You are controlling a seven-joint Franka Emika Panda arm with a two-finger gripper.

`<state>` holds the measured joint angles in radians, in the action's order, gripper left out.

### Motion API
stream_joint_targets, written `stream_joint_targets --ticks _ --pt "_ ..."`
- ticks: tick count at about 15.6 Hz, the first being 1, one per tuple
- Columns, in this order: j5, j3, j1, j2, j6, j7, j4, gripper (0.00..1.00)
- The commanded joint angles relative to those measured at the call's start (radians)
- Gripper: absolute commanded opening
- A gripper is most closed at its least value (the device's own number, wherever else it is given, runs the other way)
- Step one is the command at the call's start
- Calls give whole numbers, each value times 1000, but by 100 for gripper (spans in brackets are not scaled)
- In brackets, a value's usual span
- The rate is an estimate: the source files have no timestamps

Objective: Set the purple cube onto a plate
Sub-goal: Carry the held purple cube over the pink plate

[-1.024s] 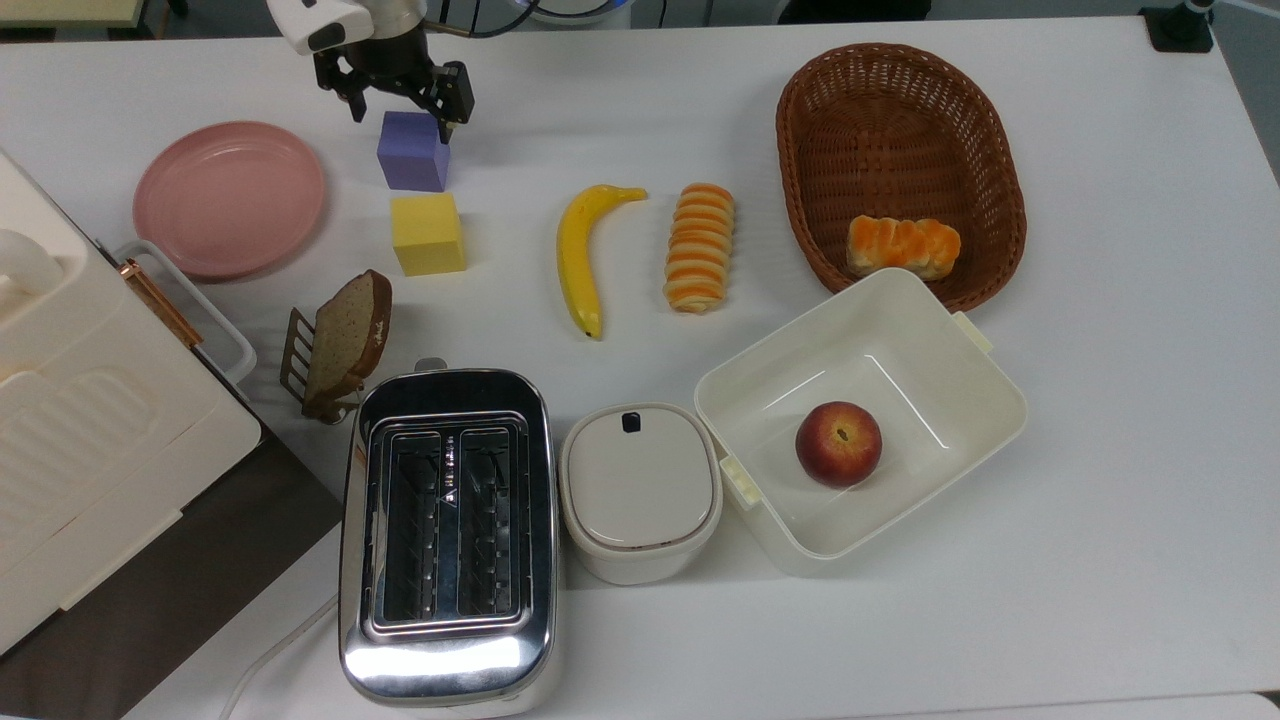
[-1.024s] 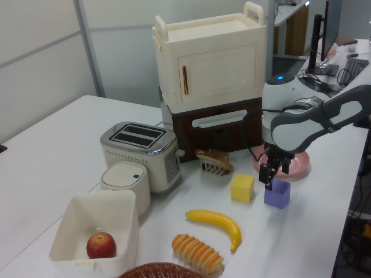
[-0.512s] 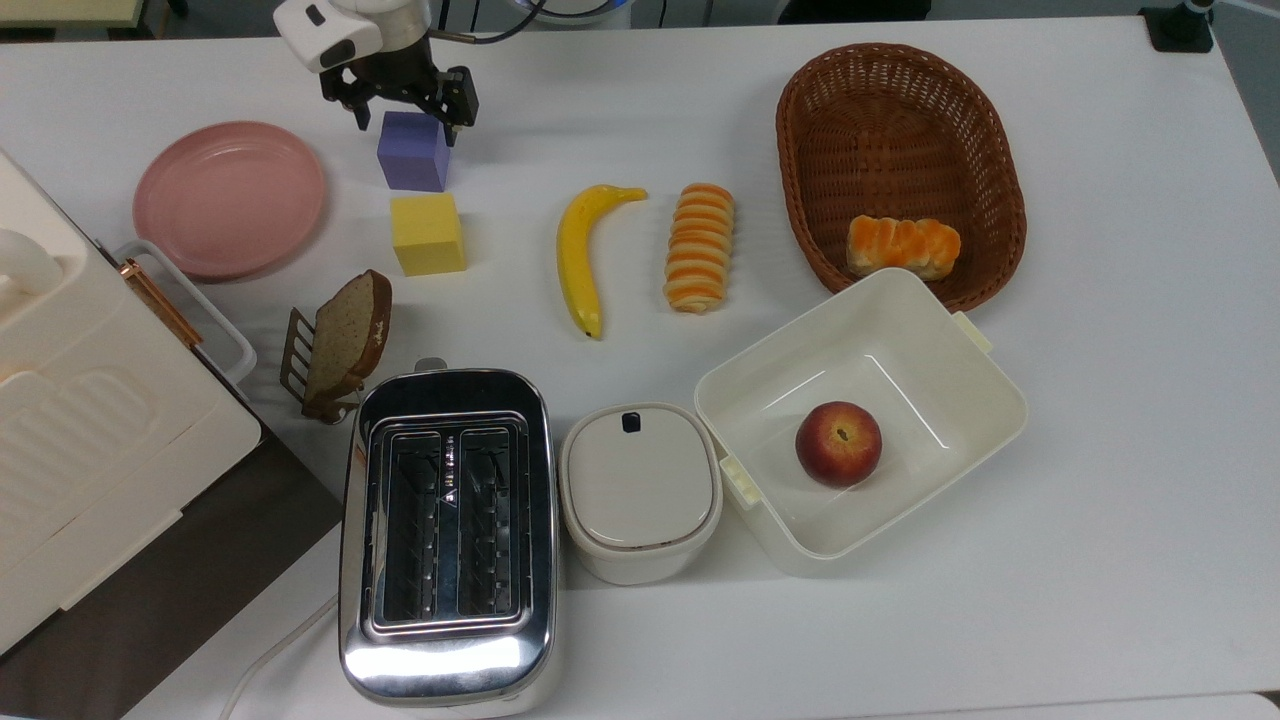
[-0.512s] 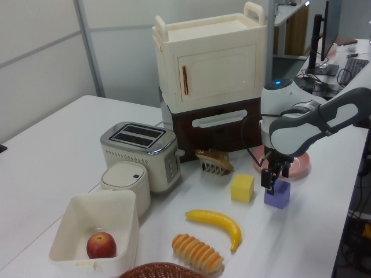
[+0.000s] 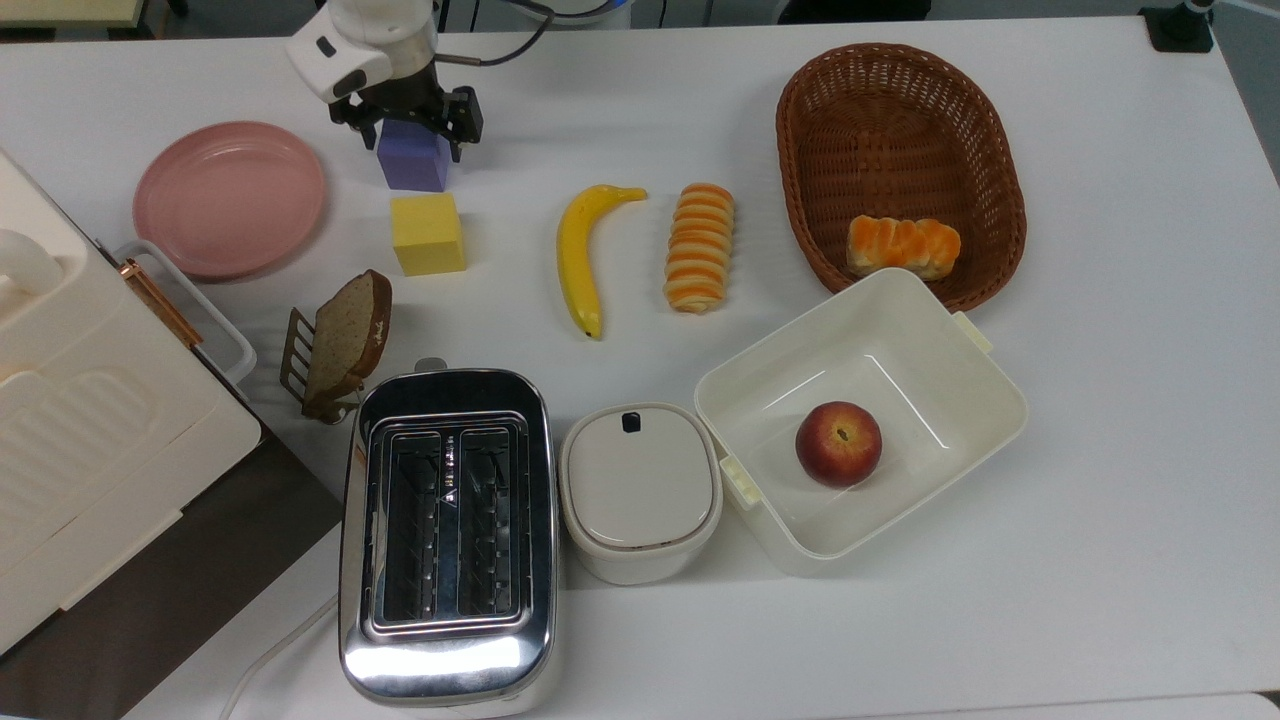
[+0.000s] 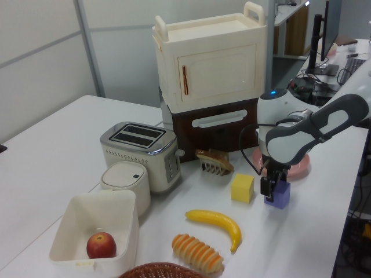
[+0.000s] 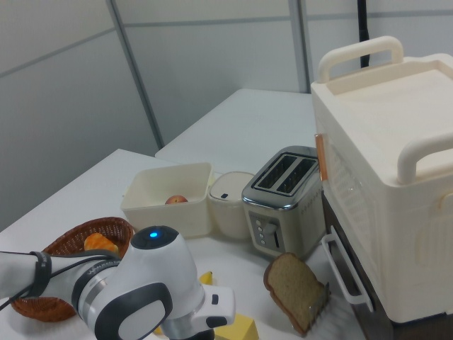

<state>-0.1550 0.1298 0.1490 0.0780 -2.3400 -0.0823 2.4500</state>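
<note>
Fingers of the gripper [image 5: 416, 128] now straddle the cube [image 5: 412, 163], one on each side in the top view, where a second ago they hung above its far edge and half a second ago were only partway down. In the left view the gripper [image 6: 272, 186] has sunk until the dark fingers cover the cube's [image 6: 279, 196] upper part. That descent suggests the reach is finished and the grasp is the step in hand.

The jaws are spread a little wider than the cube, and a sliver of table seems to show between each finger and the cube's sides in the top view, so I judge them released and not yet pressing, holding nothing. Whether a pad already brushes a face I cannot tell.

The cube sits flat on the table [image 5: 640, 110], just beside the yellow block [image 5: 428, 233], which lies toward the top view's bottom. The plate [image 5: 229, 198] lies near on the top view's left, bare, apart from the cube. In the left view the plate [image 6: 297, 166] peeks out behind the arm.

Closing should be simple on flat, matte faces. Then comes a lift and a short carry to the plate; the yellow block is close enough to be nudged if the fingers swing low.
</note>
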Motion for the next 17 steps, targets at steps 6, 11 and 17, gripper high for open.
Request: stream_joint_targets --ticks 6,11,17 --pt "-5 11 -3 9 -24 27 4 19" --pt "-5 13 61 112 72 76 -26 19" --pt "-5 118 92 89 71 68 -129 19"
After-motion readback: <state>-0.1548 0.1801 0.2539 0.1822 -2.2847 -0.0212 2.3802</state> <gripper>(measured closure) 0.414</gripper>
